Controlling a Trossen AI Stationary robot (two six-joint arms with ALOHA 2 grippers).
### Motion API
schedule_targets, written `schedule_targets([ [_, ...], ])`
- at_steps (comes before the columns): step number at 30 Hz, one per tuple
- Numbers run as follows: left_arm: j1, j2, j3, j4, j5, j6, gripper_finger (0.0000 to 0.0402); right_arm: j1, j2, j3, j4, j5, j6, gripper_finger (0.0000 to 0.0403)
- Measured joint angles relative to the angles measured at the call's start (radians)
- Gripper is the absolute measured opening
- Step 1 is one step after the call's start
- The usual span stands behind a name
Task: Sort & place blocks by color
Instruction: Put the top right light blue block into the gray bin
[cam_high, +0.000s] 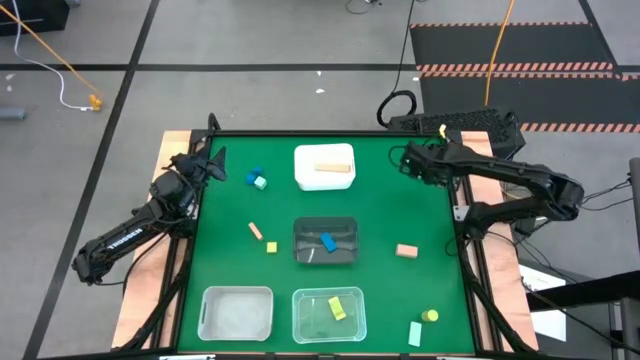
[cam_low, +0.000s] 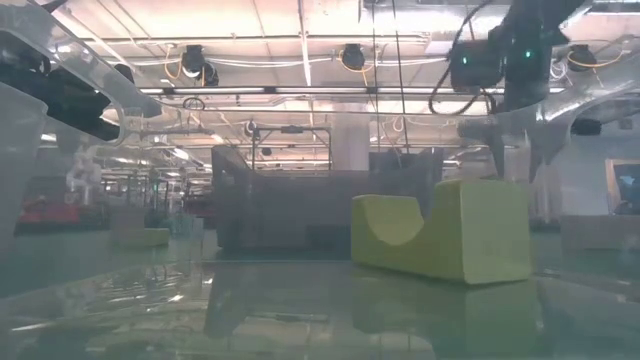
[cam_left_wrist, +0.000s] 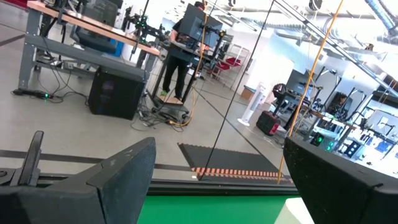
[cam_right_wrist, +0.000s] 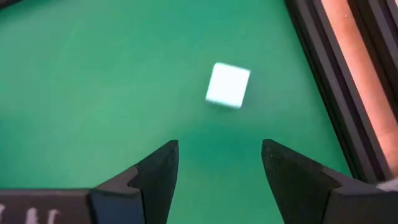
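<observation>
Near the far edge, hovering with left gripper (cam_high: 213, 164) and right gripper (cam_high: 408, 160) both open and empty, leaving three blocks (cam_high: 325, 167) lying in bins (cam_high: 300, 156) and many more waiting loose on the table (cam_high: 400, 210).

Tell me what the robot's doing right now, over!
Left gripper jaws open, empty, waiting at table's far-left edge. Right gripper jaws open, empty, above a mint cube. Nothing blocking it.
</observation>
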Motion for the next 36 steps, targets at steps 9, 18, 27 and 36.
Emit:
schedule_targets([
  [9, 0.0, 0.0, 0.0, 0.0, 0.0, 0.0, 0.0351, -0.12, 0.0, -0.193, 0.336, -0.001, 0.003, 0.0219],
  [18, 0.0, 0.0, 0.0, 0.0, 0.0, 0.0, 0.0351, -0.208, 0.001, -0.335, 0.55, -0.001, -0.029, 0.0219],
  [27, 0.0, 0.0, 0.0, 0.0, 0.0, 0.0, 0.0351, -0.239, 0.0, -0.366, 0.6, 0.0, -0.14, 0.0219],
  [36, 0.0, 0.0, 0.0, 0.0, 0.0, 0.0, 0.0351, -0.288, 0.001, -0.368, 0.636, 0.03, -0.365, 0.0219],
])
